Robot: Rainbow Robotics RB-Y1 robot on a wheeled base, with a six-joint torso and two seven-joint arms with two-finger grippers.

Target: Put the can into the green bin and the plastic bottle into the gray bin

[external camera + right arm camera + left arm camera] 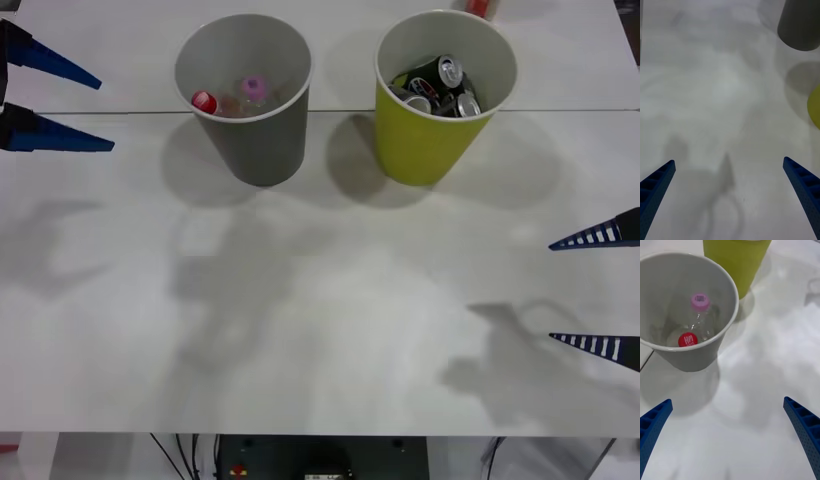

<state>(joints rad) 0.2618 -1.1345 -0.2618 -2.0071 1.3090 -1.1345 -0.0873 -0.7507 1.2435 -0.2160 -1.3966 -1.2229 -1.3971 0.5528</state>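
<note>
My left gripper (55,105) hangs spread wide with nothing between its blue ribbed fingers (655,423), high above the white table (320,330) and close beside the gray bin (245,95). My right gripper (595,290) is equally wide apart and empty, low over bare tabletop, well away from both bins, on the side where the green bin (440,95) stands.

The table under my jaws is plain white, mottled with soft shadows of my arms, and a seam runs across it at the level of the bins.

Ahead of my left jaws the gray bin stands upright and open. Inside it is the plastic bottle (687,340), tilted with its red cap up toward the rim and its long axis slanting down to the bin's floor, next to a pink-capped bottle (700,302) leaning the same way. Beyond, just apart from the gray bin, the green bin holds several dark cans (440,85) piled at mixed angles.
</note>
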